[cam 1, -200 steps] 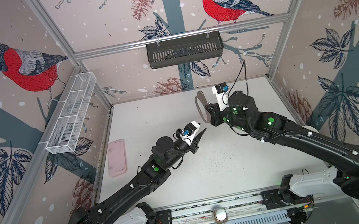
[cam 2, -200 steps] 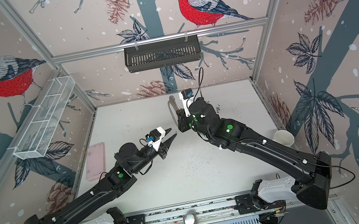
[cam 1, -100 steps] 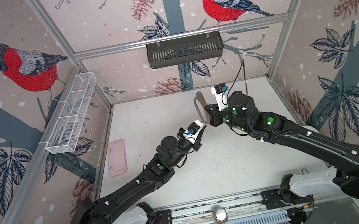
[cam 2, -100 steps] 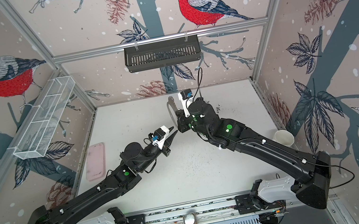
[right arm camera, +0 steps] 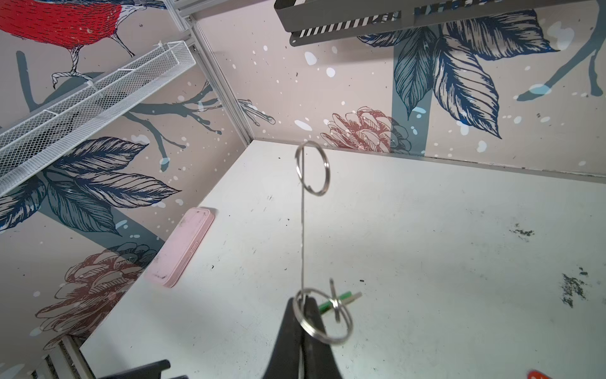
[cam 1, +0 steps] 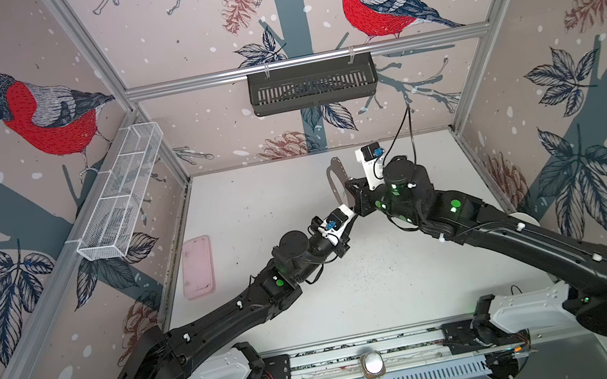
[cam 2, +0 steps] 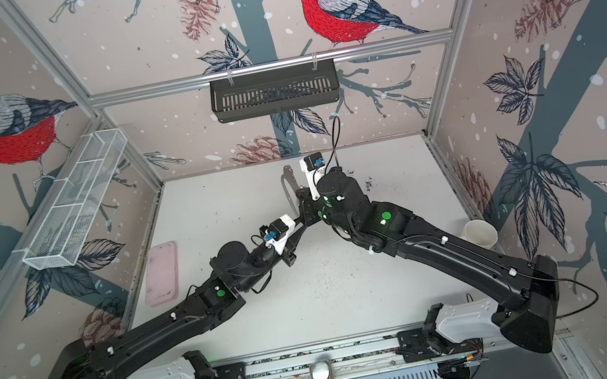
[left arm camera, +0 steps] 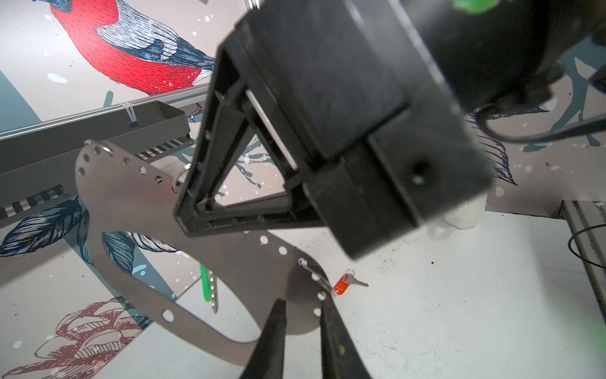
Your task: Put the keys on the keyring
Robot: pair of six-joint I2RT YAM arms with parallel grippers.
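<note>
Green-tagged key (left arm camera: 206, 286) — partly hidden behind keyring (left arm camera: 131, 203).

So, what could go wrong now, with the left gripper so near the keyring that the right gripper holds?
1. The right gripper pinches the keyring by one edge only; a push from the left gripper might twist it or make it slip.
2. The left fingers stand narrowly apart beside a small ring; they could close on the keyring itself, not the ring.
3. The two grippers are very close and might collide.
</note>
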